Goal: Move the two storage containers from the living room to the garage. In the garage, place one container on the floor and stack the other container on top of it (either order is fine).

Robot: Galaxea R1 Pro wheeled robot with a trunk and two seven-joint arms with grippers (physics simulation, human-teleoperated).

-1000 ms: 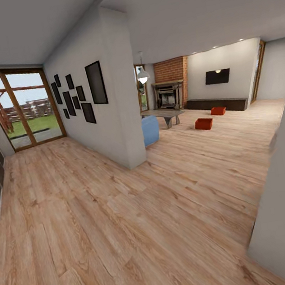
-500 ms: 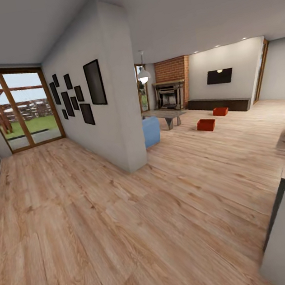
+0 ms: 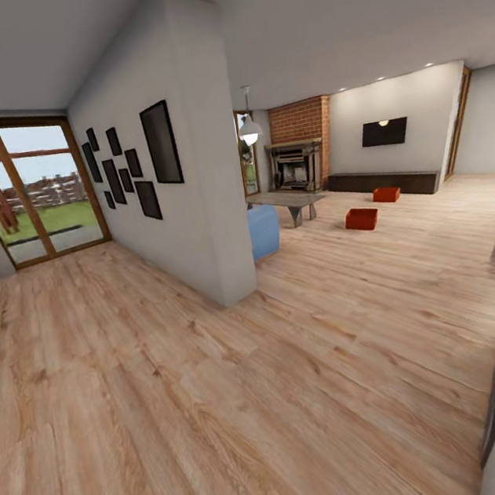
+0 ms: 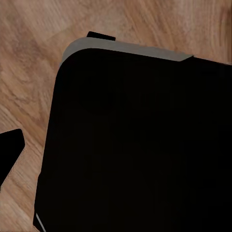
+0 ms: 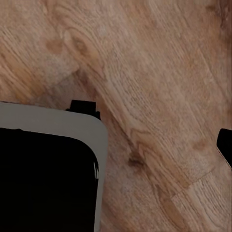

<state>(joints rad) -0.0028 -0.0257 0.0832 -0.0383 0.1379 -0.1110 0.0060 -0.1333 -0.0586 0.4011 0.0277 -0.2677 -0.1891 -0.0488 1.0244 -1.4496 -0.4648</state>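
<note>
Setting: a hallway of light wood plank floor [image 3: 219,378] opens past a white dividing wall [image 3: 204,167] into the living room [image 3: 394,170], seen from the robot's head camera.
Storage containers: two orange-red open-top bins sit on the planks in the living room, well ahead of the robot. The nearer container [image 3: 361,218] lies between the low table and the dark bench; the farther container [image 3: 386,194] sits just in front of the bench. The two are near each other but apart.
Living room: a red brick fireplace [image 3: 299,144] stands at the far wall, a black TV [image 3: 385,132] hangs to its right, and a long low dark bench [image 3: 384,181] runs beneath the TV.
Other furnishings: a blue seat [image 3: 264,230] peeks out from behind the dividing wall, beside a grey low table [image 3: 292,201]; a pendant lamp [image 3: 250,130] hangs above them.
Hallway: black picture frames [image 3: 129,170] cluster on the dividing wall, and a glass door with a wooden frame [image 3: 33,192] shows grass and a fence outside.
Left wrist view: a dark rounded body of the robot [image 4: 135,145] with a pale edge hangs over the planks.
Right wrist view: a dark panel with a pale grey rim [image 5: 48,174] lies over wood grain.
Grippers: the state of either jaw pair cannot be told from these pictures.
</note>
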